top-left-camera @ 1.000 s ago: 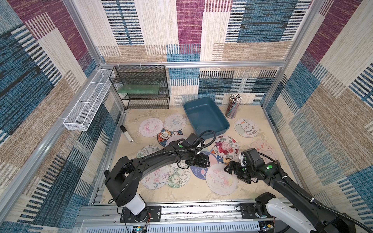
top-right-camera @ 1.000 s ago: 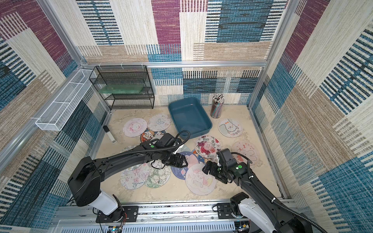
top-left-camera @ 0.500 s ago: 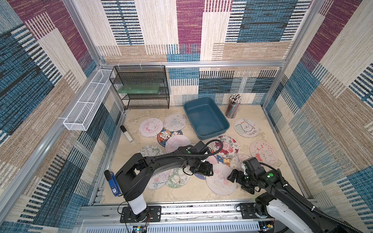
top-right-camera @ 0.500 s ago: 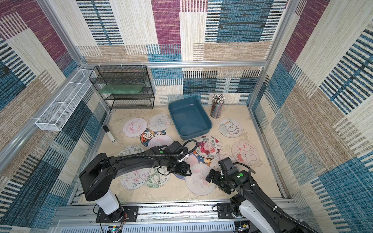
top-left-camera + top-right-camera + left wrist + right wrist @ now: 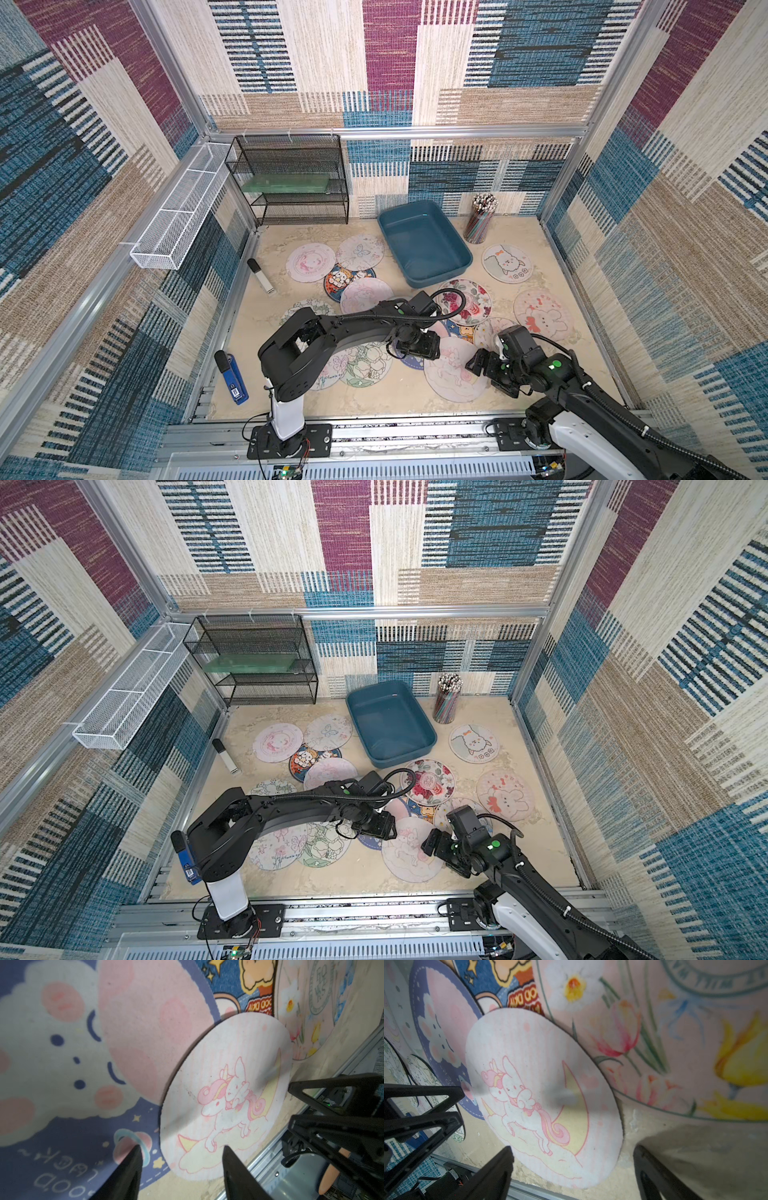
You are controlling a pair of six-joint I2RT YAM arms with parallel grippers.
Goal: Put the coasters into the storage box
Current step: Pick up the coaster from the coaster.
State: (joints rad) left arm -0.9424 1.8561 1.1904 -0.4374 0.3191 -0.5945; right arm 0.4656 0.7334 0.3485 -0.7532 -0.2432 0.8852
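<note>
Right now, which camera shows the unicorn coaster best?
The right wrist view: the unicorn coaster lies large and sharp. The left wrist view shows it with the left pincer over its edge; both top views show it small.

The left arm [image 5: 357, 320] and right arm [image 5: 590, 399] are wearing matte black shells, each sitting on a white lower link [image 5: 286, 415], trailing ribbed black cables [image 5: 462, 300] and showing small green dots [image 5: 552, 365].
</note>
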